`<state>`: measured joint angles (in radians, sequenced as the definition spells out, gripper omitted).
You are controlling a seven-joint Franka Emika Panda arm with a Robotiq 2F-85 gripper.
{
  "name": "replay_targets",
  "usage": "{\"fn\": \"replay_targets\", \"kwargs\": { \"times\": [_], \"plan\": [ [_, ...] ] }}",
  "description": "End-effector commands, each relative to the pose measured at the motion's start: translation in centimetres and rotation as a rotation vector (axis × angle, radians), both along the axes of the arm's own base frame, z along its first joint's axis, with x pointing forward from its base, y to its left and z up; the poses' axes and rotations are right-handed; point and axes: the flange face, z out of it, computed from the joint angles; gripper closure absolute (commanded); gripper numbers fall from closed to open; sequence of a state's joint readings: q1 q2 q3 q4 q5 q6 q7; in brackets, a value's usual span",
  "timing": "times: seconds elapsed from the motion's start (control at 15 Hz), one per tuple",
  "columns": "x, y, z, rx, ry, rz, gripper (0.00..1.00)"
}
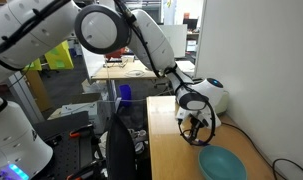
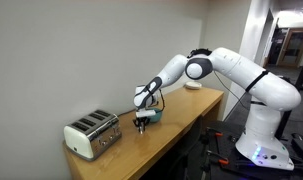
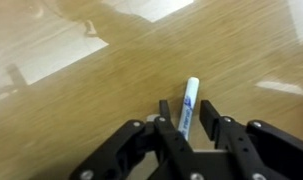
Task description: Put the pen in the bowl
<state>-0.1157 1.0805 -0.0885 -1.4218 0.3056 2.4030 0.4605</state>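
The pen [image 3: 187, 105] is pale with blue print and lies on the wooden table, pointing away from the wrist camera. My gripper [image 3: 186, 118] is open, with one finger on each side of the pen and a small gap on both sides. In both exterior views the gripper [image 1: 196, 132] [image 2: 142, 123] hangs low over the table. The teal bowl [image 1: 224, 162] stands on the table just beside the gripper. In an exterior view the bowl [image 2: 155, 115] shows partly behind the gripper. I can only faintly make out the pen in the exterior views.
A silver toaster [image 2: 93, 135] stands on the table [image 2: 181, 112] near the wall, a short way from the gripper. A white rounded object [image 1: 213, 95] sits behind the gripper near the wall. The table edge [image 1: 151, 140] drops off beside the gripper.
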Motion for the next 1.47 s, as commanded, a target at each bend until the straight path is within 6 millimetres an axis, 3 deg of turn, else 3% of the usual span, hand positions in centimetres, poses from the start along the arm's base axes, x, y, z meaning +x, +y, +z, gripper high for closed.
{"fn": "replay_targets", "kwargs": {
  "times": [0.0,0.13,0.33,0.73,0.93,1.4],
  "plan": [
    [0.6,-0.1,0.2,0.023,0.016,-0.013,0.92],
    [0.6,-0.1,0.4,0.019,0.011,-0.010,1.00],
    [0.6,-0.4,1.2,0.014,-0.010,-0.013,0.97],
    [0.5,-1.4,5.9,0.013,-0.074,-0.030,0.97],
    [-0.4,-3.1,7.9,0.015,-0.080,-0.061,0.97],
    [-4.1,-8.4,9.0,0.054,-0.062,-0.182,0.97]
  ]
}}
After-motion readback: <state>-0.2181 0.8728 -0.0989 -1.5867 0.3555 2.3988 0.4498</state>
